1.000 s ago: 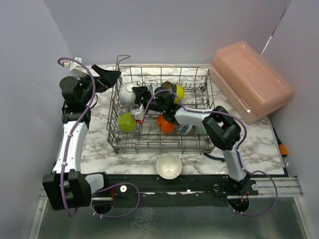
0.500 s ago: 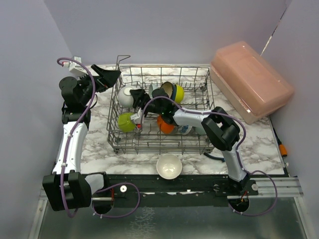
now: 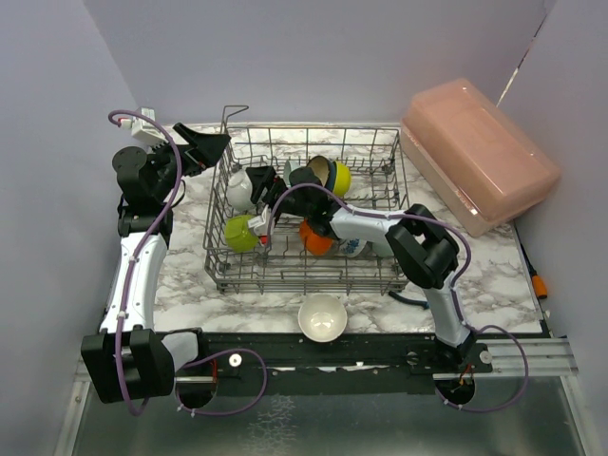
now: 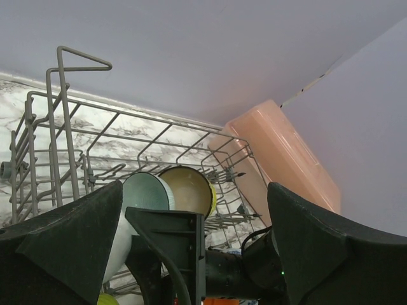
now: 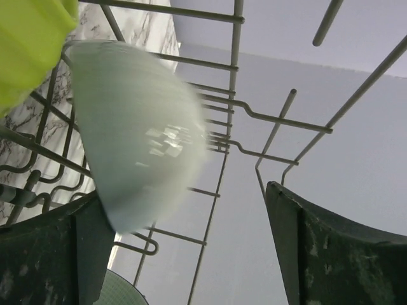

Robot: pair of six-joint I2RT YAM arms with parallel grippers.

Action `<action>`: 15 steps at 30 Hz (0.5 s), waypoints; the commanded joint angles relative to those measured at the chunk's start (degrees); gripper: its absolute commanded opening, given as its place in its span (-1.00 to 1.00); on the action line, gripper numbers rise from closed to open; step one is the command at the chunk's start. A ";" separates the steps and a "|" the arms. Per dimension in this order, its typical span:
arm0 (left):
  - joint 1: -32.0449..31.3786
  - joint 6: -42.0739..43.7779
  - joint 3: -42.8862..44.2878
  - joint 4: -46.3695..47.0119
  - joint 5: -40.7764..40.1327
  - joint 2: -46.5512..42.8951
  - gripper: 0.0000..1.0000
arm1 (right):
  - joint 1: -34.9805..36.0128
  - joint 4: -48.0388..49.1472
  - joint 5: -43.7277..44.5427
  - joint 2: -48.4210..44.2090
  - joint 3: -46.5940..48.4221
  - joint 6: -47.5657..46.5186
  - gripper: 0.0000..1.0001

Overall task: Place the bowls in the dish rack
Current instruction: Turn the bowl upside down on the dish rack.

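Observation:
The grey wire dish rack [image 3: 380,275] stands mid-table. In it are a white bowl [image 3: 237,188], a lime green bowl [image 3: 239,232], an orange bowl [image 3: 316,238], a mint bowl [image 3: 302,177], a yellow-green bowl [image 3: 338,178] and a blue-patterned bowl [image 3: 354,249]. A cream bowl [image 3: 321,316] sits on the table in front of the rack. My right gripper [image 3: 264,180] is inside the rack, open, just right of the white bowl [image 5: 133,127], which leans blurred against the tines by my left finger [image 5: 44,254]. My left gripper [image 3: 204,147] hangs open and empty outside the rack's back left corner.
A pink translucent box [image 3: 480,152] lies at the back right, also visible past the rack as the pink box [image 4: 280,159]. The rack's raised corner loop [image 4: 70,60] stands close to my left gripper. Grey walls close in the table on three sides.
My right gripper's jaws have spread wider and let go of the white bowl, which has shifted slightly left and down onto the tines. The left arm has not moved.

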 commanded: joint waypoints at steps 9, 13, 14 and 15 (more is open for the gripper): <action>0.08 -0.37 -0.19 1.33 -0.03 -1.55 0.91 | -0.05 -4.76 2.61 -2.20 -1.19 -0.94 0.90; 0.08 -0.49 0.31 1.35 -0.09 -1.42 0.91 | -0.03 -6.54 3.96 -4.47 -1.91 -1.79 0.91; 0.09 -0.54 0.48 1.31 -0.10 -1.33 0.91 | -0.01 -7.13 4.34 -5.15 -1.94 -1.71 0.91; 0.09 -0.48 0.61 1.38 -0.17 -1.30 0.90 | 0.00 -7.51 4.92 -5.73 -1.99 -1.66 0.91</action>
